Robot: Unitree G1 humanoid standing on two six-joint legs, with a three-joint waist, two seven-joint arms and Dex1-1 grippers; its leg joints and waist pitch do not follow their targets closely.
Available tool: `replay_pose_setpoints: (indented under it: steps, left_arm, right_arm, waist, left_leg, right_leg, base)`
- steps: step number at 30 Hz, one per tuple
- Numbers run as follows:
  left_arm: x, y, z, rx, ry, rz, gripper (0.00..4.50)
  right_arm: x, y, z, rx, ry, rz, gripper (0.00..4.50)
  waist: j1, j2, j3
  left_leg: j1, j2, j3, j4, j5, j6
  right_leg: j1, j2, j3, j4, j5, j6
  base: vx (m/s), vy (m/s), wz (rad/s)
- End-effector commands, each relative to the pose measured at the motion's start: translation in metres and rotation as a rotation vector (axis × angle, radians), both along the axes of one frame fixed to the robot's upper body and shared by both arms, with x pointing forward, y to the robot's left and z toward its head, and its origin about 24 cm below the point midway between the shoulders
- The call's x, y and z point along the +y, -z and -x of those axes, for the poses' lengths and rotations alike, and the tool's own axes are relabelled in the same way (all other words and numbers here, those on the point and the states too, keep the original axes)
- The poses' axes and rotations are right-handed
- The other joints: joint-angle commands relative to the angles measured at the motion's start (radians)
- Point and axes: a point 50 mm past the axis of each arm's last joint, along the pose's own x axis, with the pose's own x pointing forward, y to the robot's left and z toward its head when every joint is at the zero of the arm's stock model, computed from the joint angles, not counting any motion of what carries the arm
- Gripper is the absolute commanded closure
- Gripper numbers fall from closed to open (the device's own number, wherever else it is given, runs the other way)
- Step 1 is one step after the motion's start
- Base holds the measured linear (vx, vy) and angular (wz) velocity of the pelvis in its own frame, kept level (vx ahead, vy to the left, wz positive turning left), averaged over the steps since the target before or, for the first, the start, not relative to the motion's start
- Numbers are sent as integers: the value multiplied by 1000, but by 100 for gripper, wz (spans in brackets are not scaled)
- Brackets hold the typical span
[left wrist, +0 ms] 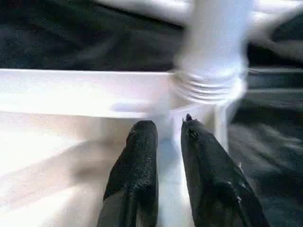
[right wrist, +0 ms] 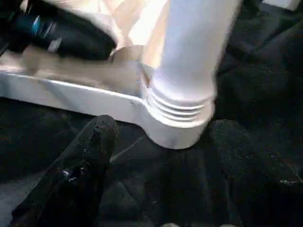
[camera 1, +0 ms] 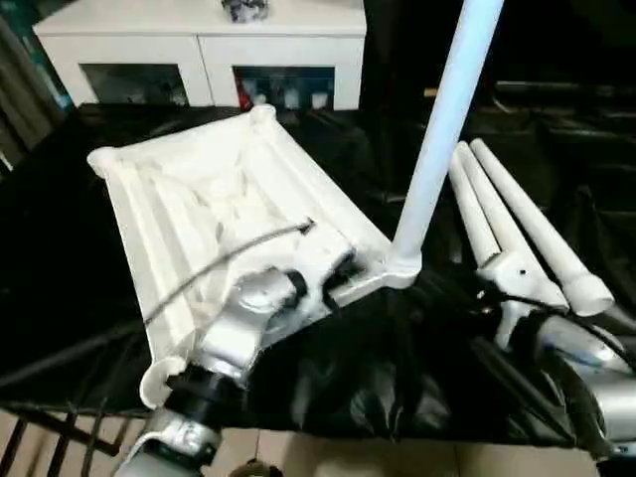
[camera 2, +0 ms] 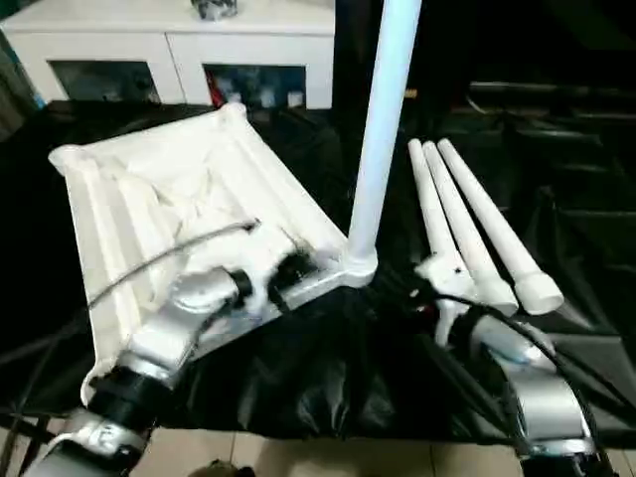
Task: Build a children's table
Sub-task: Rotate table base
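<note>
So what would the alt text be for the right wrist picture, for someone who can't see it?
A white table leg stands in the corner socket of the upside-down white tabletop, its screw threads showing at the joint. Two black fingers of the right gripper sit spread on either side just short of it, over black cloth.

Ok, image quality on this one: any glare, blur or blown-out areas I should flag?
Left eye view: the table top is washed out, its ribs barely readable against the black cloth. Left wrist view: the upright leg is smeared, while the tool's fingers stay fairly crisp. Right wrist view: the leg's threaded base is sharp, the fingers soft.
</note>
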Motion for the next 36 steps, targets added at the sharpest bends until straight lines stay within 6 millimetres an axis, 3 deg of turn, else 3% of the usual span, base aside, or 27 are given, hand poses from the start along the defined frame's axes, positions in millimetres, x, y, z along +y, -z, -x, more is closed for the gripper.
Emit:
replay_pose_setpoints:
  steps: [1, 3, 7, 8, 9, 10, 11, 12, 13, 15, 16, 17, 21, 22, 23, 24, 26, 31, 33, 36]
  left_arm:
    - [27, -17, -7, -54, -121, 10, 350]
    - [40, -23, -9, -73, -164, 1, 350]
    - [102, -38, -11, -115, -405, -125, 350]
    - [102, -38, -11, -115, -405, -125, 350]
    - [115, -39, -10, -117, -457, -160, 350]
    - [115, -39, -10, -117, -457, -160, 350]
    - [132, -39, -8, -110, -517, -217, 350]
    - [150, -35, -2, -79, -571, -290, 378]
    - [169, -29, 4, -39, -639, -359, 386]
    - [176, -26, 8, -20, -652, -401, 386]
    - [185, -19, 15, 26, -667, -456, 398]
    - [187, -15, 17, 50, -662, -470, 415]
    - [183, 0, 26, 133, -543, -534, 443]
    - [183, 0, 26, 133, -543, -534, 450]
    - [181, 2, 27, 145, -512, -550, 450]
    - [180, 3, 29, 160, -486, -561, 450]
    - [178, 3, 30, 167, -449, -567, 450]
    - [169, 3, 34, 215, -297, -574, 450]
    - [159, 2, 48, 281, -60, -608, 450]
    - [152, 2, 58, 317, 76, -613, 450]
  right_arm:
    - [18, 3, -1, 23, -56, 3, 93]
    - [24, 7, -3, 32, -57, 11, 93]
    - [40, 22, -10, 76, -34, 68, 93]
    - [40, 22, -10, 76, -34, 68, 93]
    - [42, 23, -11, 85, -33, 67, 93]
    - [42, 23, -11, 85, -33, 67, 93]
    - [46, 24, -12, 101, -30, 67, 93]
    - [50, 28, -13, 133, -29, 64, 93]
    - [55, 31, -16, 166, -19, 59, 112]
    - [57, 33, -17, 183, -10, 60, 123]
    - [60, 36, -21, 205, 1, 66, 130]
    - [61, 36, -22, 210, 4, 71, 133]
    - [62, 36, -31, 201, 9, 101, 172]
    - [62, 36, -31, 201, 9, 101, 186]
    - [62, 35, -33, 197, 12, 107, 195]
    - [61, 34, -35, 193, 16, 113, 195]
    - [61, 34, -37, 191, 21, 117, 212]
    - [61, 35, -41, 191, 35, 125, 270]
    - [63, 38, -45, 187, 44, 135, 279]
    - [64, 39, -48, 183, 53, 139, 309]
  waist:
    - [4, -19, -59]
    - [2, -18, -58]
    - [0, -12, -58]
    - [0, -12, -58]
    - [1, -11, -57]
    - [2, -8, -55]
    - [3, -10, -55]
    - [1, -21, -55]
    - [1, -21, -55]
    - [3, -14, -54]
    - [4, -17, -54]
    - [2, -22, -54]
    - [11, -16, -52]
    - [13, -17, -53]
    - [14, -14, -53]
    - [12, -19, -52]
    - [13, -20, -52]
    - [13, -18, -53]
    - [14, -15, -55]
    - [5, -10, -51]
  left_leg:
    - [15, 72, -39, -65, -159, 98]
    - [17, 71, -38, -63, -156, 93]
    - [20, 69, -38, -66, -147, 71]
    - [20, 69, -38, -66, -147, 71]
    - [25, 70, -39, -66, -165, 56]
    - [26, 71, -38, -70, -182, 44]
    - [30, 72, -39, -71, -202, 33]
    - [27, 71, -38, -72, -205, 31]
    - [25, 70, -39, -74, -210, 25]
    - [30, 71, -41, -76, -233, 2]
    - [32, 70, -42, -76, -237, -8]
    - [30, 69, -41, -77, -240, -10]
    - [38, 70, -39, -80, -265, -36]
    - [34, 69, -41, -82, -272, -41]
    - [35, 69, -40, -81, -275, -47]
    - [31, 67, -42, -82, -279, -48]
    - [31, 65, -41, -81, -287, -45]
    - [29, 67, -42, -81, -283, -44]
    - [30, 67, -45, -81, -279, -46]
    - [31, 67, -45, -85, -310, -58]
  right_leg:
    - [36, -67, 40, -58, -153, -217]
    - [35, -65, 39, -55, -146, -225]
    - [31, -58, 40, -48, -127, -228]
    - [31, -58, 40, -48, -127, -228]
    - [30, -59, 41, -47, -135, -224]
    - [28, -59, 42, -51, -150, -219]
    - [26, -59, 43, -50, -159, -217]
    - [28, -58, 43, -49, -162, -215]
    - [28, -59, 44, -48, -173, -212]
    - [24, -62, 45, -52, -199, -202]
    - [22, -61, 46, -48, -192, -204]
    - [22, -60, 46, -48, -189, -206]
    - [14, -61, 49, -50, -189, -198]
    - [18, -62, 49, -49, -190, -192]
    - [17, -62, 49, -48, -184, -191]
    - [21, -63, 49, -48, -186, -188]
    - [20, -67, 51, -51, -216, -186]
    - [19, -66, 51, -47, -214, -195]
    - [19, -67, 50, -44, -208, -198]
    - [16, -64, 50, -45, -221, -209]
  base:
    - [0, 0, 0]
    - [0, 0, 0]
    - [0, 0, 0]
    - [0, 0, 0]
    - [0, 0, 0]
    - [0, 0, 0]
    - [0, 0, 0]
    - [0, 0, 0]
    - [0, 0, 0]
    - [0, 0, 0]
    - [0, 0, 0]
    - [0, 0, 0]
    - [0, 0, 0]
    - [0, 0, 0]
    - [0, 0, 0]
    - [0, 0, 0]
    - [0, 0, 0]
    - [0, 0, 0]
    - [0, 0, 0]
    - [0, 0, 0]
